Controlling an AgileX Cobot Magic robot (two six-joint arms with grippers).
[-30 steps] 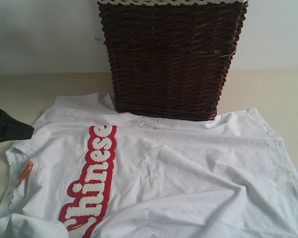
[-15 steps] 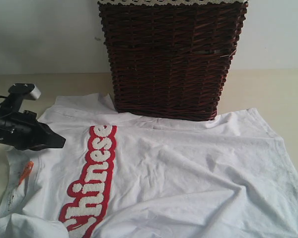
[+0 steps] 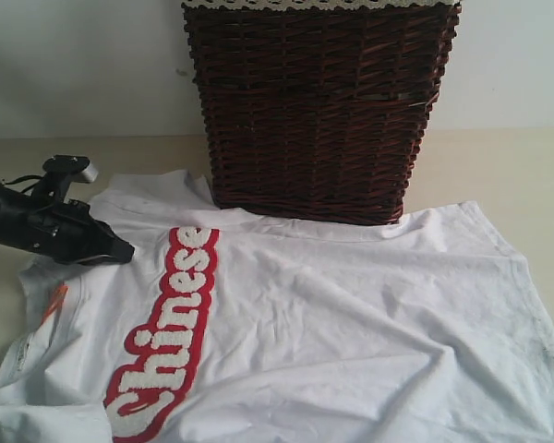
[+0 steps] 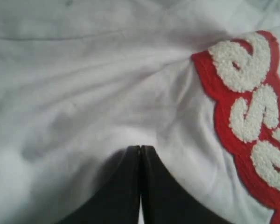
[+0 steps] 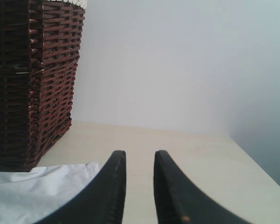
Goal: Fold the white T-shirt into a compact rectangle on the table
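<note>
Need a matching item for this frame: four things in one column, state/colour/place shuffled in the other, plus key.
1. left gripper
2. right gripper
3. wicker basket
4. neck tag

A. orange
B. fingers apart, holding nothing
C. dark brown, standing upright
D. fingers together, on the white T-shirt beside its red lettering

Pairs: 1-D, 2-B, 3-C, 4-A

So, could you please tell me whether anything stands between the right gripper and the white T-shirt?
Nothing visible does. In the right wrist view only bare table lies between the open right gripper and a corner of the white T-shirt; the wicker basket stands off to one side, by the shirt's edge.
</note>
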